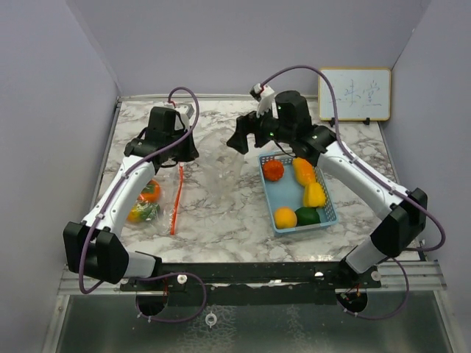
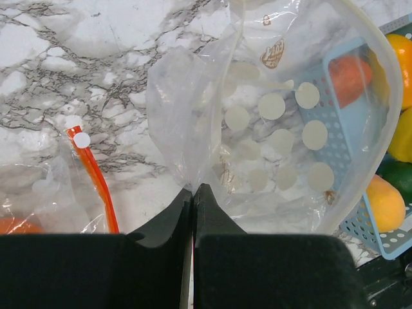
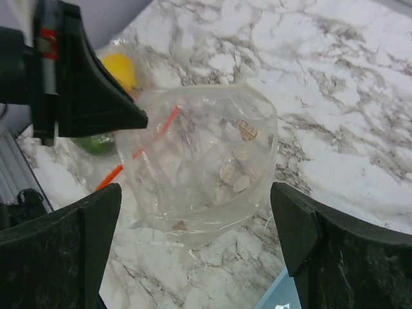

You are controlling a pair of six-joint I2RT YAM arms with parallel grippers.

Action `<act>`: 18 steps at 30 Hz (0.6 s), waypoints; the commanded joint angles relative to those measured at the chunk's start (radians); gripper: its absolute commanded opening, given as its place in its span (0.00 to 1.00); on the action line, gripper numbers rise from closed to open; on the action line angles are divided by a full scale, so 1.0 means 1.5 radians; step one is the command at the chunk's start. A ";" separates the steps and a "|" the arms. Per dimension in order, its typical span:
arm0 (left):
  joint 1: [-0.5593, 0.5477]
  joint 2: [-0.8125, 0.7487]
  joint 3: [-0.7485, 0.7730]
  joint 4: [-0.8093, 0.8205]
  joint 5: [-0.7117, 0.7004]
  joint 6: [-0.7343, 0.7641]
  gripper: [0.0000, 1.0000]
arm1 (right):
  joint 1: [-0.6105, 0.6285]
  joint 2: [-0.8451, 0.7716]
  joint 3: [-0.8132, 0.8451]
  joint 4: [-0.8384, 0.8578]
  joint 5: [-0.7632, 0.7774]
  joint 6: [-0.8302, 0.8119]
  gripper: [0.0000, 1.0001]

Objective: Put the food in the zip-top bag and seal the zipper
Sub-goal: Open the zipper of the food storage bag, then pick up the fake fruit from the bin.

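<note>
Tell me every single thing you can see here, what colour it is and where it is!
Basket: one, blue, right side of the table.
Food in the basket: five, red, two orange, yellow, green.
Food by the left arm: three, orange, yellow, green.
Bags: two, see-through, one with pale dots in the middle, one with food on the left.
Zipper strip: one, orange, on the left bag.
Whiteboard: one, white, back right.
Table: one, white-grey marble.
Left gripper: black, shut on the middle bag's edge.
Right gripper: black, open, over the middle bag.

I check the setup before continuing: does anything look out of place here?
Yes. Food pieces lie in a crumpled bag with the orange zipper strip, left of the clear bag that the left gripper pinches; that bag looks empty.
</note>
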 commanded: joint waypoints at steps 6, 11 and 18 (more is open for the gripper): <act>0.001 -0.004 0.073 -0.067 -0.079 0.037 0.00 | -0.039 -0.097 -0.014 -0.142 0.209 0.019 1.00; 0.001 0.000 0.125 -0.106 -0.102 0.053 0.00 | -0.067 -0.063 -0.047 -0.229 0.324 0.006 1.00; 0.000 0.021 0.094 -0.044 -0.007 0.030 0.00 | -0.116 -0.001 -0.115 -0.155 0.250 0.028 0.97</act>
